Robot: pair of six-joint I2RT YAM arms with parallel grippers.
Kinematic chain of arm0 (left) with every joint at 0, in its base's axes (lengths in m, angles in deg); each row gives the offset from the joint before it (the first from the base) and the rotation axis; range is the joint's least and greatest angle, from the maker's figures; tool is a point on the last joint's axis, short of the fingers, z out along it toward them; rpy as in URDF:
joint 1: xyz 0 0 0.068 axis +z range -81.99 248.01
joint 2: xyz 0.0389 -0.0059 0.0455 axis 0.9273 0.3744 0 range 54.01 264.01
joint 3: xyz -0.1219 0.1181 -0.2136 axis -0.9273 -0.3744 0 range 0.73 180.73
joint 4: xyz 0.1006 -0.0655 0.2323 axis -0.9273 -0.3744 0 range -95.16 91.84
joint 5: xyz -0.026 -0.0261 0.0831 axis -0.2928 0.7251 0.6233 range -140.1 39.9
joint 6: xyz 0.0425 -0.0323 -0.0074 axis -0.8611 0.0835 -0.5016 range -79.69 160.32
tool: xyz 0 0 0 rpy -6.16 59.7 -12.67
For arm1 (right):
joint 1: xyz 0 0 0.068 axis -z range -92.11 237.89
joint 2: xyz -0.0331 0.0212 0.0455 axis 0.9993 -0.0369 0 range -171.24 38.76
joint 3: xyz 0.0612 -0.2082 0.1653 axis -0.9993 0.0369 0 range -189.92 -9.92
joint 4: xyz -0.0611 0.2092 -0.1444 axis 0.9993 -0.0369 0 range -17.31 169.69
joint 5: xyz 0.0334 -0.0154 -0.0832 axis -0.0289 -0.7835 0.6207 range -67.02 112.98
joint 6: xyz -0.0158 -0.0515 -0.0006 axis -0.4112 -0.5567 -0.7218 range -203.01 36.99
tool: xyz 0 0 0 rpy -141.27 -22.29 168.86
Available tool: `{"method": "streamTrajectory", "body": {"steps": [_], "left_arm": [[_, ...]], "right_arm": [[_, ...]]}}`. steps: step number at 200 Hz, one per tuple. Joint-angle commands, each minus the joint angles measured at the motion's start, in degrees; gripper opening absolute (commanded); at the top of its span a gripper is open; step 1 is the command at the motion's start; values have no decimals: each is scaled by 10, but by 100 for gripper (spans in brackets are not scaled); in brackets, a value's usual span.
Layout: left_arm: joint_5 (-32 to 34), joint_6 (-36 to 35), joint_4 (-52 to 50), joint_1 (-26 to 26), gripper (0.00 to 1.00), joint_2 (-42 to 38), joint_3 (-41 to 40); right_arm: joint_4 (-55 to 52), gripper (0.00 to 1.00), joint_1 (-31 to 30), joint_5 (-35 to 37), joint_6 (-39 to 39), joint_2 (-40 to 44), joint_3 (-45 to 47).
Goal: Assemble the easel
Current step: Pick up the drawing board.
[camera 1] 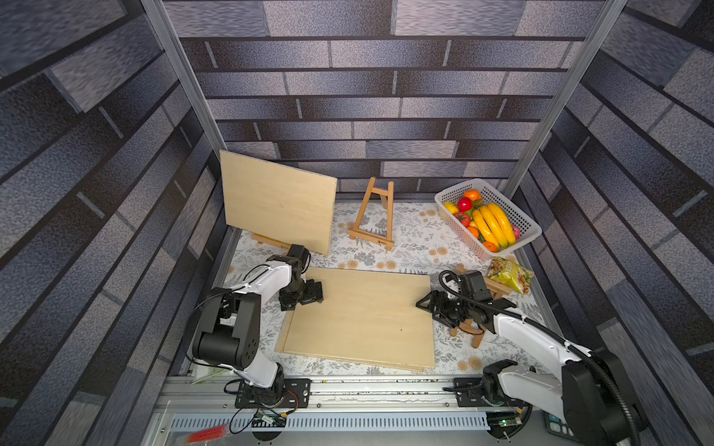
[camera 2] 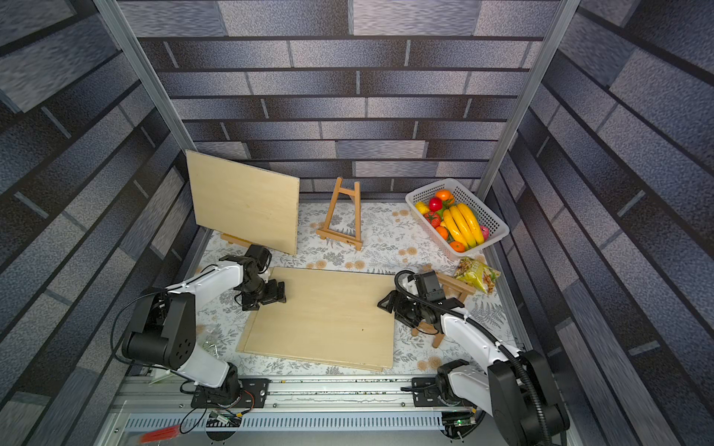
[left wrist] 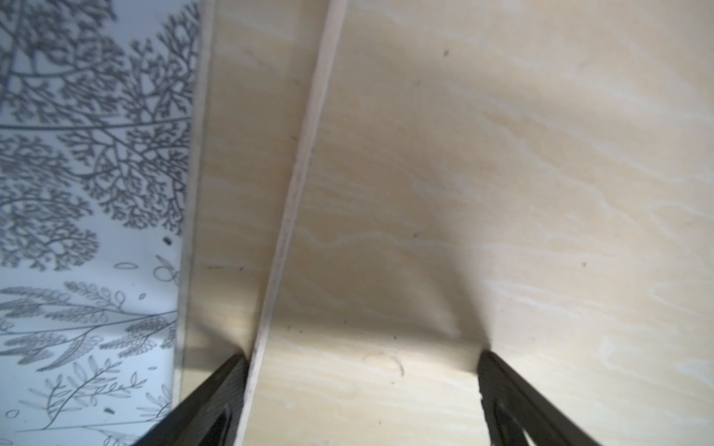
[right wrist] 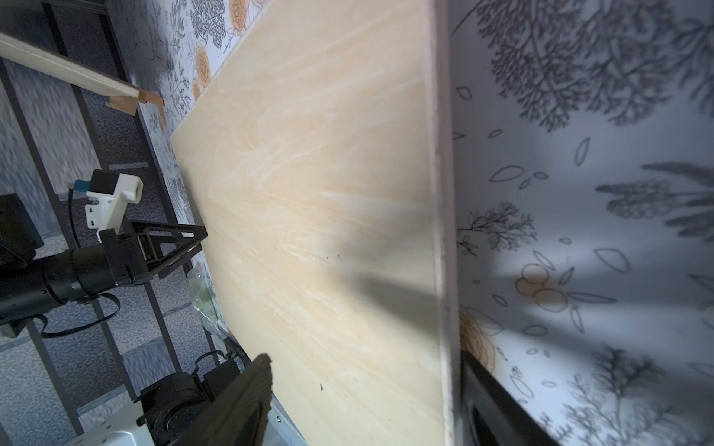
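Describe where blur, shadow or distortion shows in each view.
Both top views: sharp, but wide-angle lens splays the frame posts. Left wrist: soft focus, shadow on the plywood board between the claw's fingers. Right wrist: board edge blurred, shadow across the tablecloth.

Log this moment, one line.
left end effector: open, over top board, left edge | right end effector: open, straddling its right edge | middle easel: empty

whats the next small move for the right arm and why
Probably close the right gripper on the right edge of the top board: its jaws stand open astride that edge, one finger over the wood, one beyond it. The left gripper hangs open over the opposite edge, and an empty easel stands at the back.
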Motion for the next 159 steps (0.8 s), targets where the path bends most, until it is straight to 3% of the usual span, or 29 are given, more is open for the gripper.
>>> {"method": "streamTrajectory", "body": {"steps": [1, 49, 103, 159], "left_arm": [[-195, 18, 117, -32, 94, 77, -53], [-222, 12, 125, -29, 94, 86, -47], [-251, 17, 144, -22, 94, 93, -50], [-245, -2, 119, -9, 94, 97, -32]], "right_arm": [[146, 73, -19, -168, 55, 39, -24], [169, 67, -19, -212, 113, 90, -31], [201, 61, -18, -272, 159, 86, -51], [13, 61, -13, -269, 47, 102, -106]]}}
